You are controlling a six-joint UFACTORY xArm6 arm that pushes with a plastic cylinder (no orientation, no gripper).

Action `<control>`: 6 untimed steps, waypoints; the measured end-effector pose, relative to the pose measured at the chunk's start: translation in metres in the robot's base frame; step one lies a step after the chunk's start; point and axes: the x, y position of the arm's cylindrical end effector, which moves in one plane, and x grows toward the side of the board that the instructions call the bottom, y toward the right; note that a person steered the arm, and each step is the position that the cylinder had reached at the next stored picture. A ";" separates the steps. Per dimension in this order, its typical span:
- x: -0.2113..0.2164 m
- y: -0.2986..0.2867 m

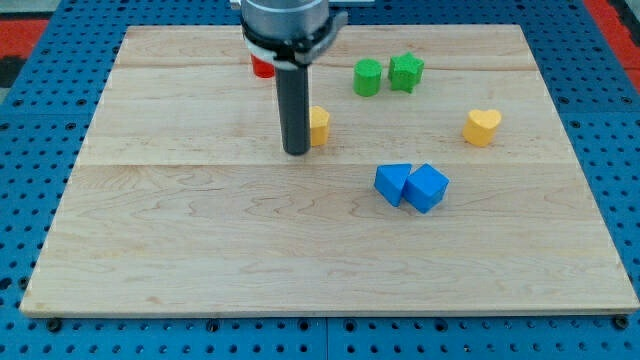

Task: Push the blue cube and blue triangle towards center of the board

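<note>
The blue cube and the blue triangle lie touching each other, side by side, a little right of and below the middle of the wooden board. The triangle is on the left, the cube on the right. My tip rests on the board to the upper left of them, about a hand's width from the triangle. The rod stands upright and hides part of a yellow block just to its right.
A red block is partly hidden behind the arm at the view's top. A green cylinder and a green star sit at the top, right of centre. A yellow heart lies at the right.
</note>
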 end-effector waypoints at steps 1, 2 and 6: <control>0.060 0.006; 0.103 0.101; -0.002 0.108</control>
